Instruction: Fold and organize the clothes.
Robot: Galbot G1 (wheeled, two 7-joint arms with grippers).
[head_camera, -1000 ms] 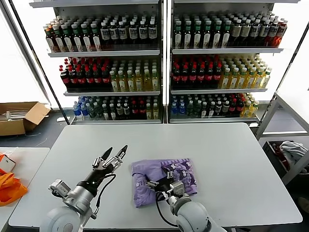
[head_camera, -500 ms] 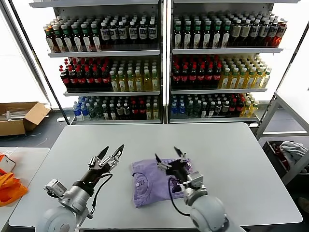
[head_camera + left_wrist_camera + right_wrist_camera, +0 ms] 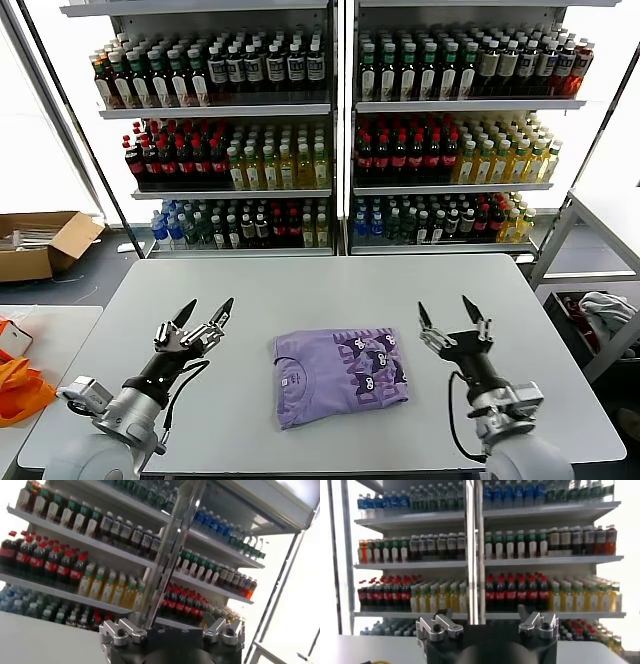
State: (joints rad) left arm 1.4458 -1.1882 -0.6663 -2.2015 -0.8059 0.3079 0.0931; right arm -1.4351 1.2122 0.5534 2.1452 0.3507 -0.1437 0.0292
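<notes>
Between the two raised grippers, the folded lavender T-shirt (image 3: 340, 374) lies flat on the grey table (image 3: 330, 290), its dark purple print facing up and its small neck label toward the left gripper. Left of the shirt and clear of it, the left gripper (image 3: 201, 312) hovers above the tabletop with its fingers spread wide, holding nothing. Right of the shirt, the right gripper (image 3: 449, 313) points forward, fingers likewise apart and empty. Beyond both hands stand tall shelves of bottled drinks (image 3: 330, 130). Farther left of the left arm sit a cardboard box (image 3: 40, 243) and orange fabric (image 3: 20, 392).
</notes>
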